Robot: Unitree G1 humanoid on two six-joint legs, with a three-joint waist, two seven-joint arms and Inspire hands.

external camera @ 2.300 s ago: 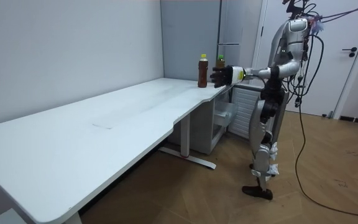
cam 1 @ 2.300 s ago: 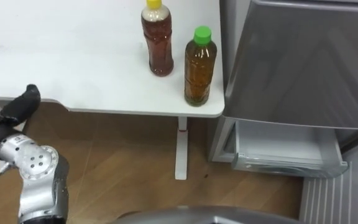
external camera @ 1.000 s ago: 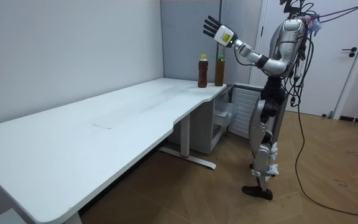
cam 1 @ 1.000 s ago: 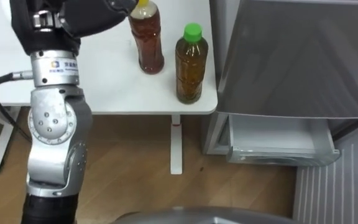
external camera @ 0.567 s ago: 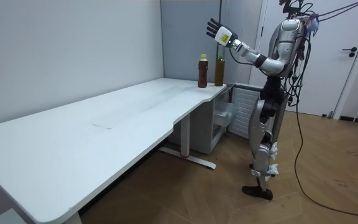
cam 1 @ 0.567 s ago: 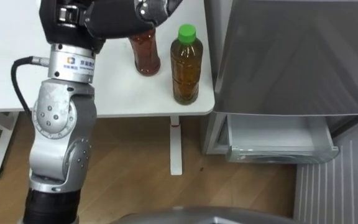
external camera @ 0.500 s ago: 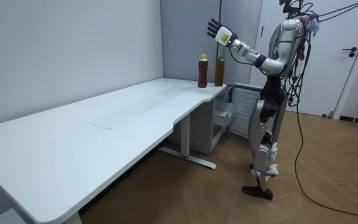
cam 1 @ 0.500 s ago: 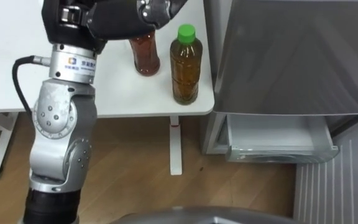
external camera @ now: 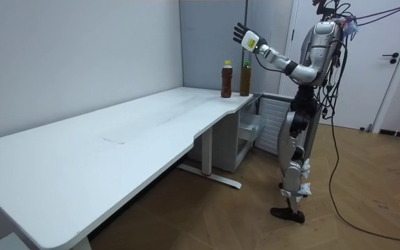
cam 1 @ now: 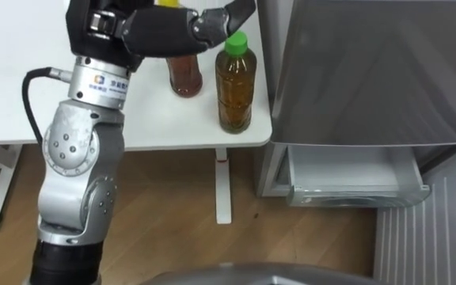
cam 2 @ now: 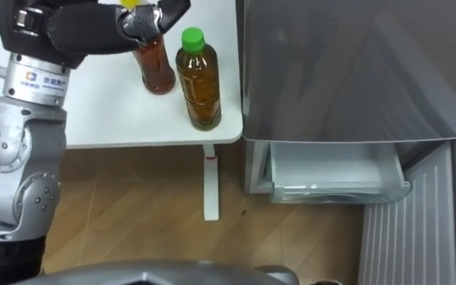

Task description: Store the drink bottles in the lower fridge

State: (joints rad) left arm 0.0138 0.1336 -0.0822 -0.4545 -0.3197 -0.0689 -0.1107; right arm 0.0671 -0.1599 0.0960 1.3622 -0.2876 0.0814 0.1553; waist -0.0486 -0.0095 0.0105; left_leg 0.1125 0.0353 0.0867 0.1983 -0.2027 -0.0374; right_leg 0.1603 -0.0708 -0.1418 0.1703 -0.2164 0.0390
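**Both drinks on the surface, none stowed**

Robot stands at the corner of the white surface [cam 1: 22, 103], beside the grey fridge [cam 1: 370, 71]. Left hand [cam 1: 161, 30] is raised above the two bottles, fingers straight and spread wide, holding nothing. Its fingertips reach over the green-capped bottle [cam 1: 236, 87]. Yellow-capped bottle [cam 1: 185, 77] is just beside that one, partly behind the hand. Both stand upright near the surface's edge. Lower fridge drawer [cam 1: 355, 170] is pulled out, no drink visible inside. Judgement: barely begun. The drawer looks ready; grasping, carrying and placing both bottles are left.
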